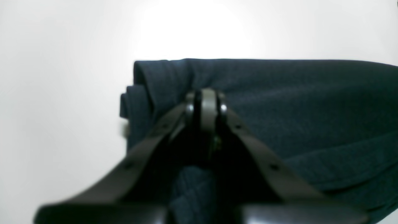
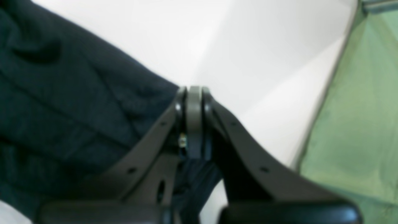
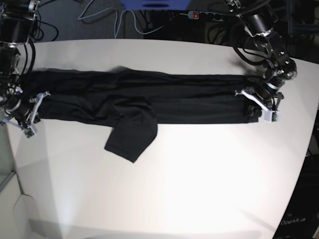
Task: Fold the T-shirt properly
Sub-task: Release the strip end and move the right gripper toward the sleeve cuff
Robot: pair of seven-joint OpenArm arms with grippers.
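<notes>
left gripper (image 1: 205,96): jaws pinched, apparently on T-shirt (image 1: 295,118) | white table (image 1: 62,93)

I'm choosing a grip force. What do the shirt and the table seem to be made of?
The shirt looks like thin, soft knit cloth, black with a slight sheen: it lies in a long wrinkled band, and the left wrist view shows a fine weave. The table looks like a hard, smooth white board, perhaps laminate: it reflects the light in a soft glare.

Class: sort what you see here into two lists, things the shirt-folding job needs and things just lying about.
Job:
T-shirt
left gripper
right gripper
table

Lying about:
power strip
cables
green surface
</notes>
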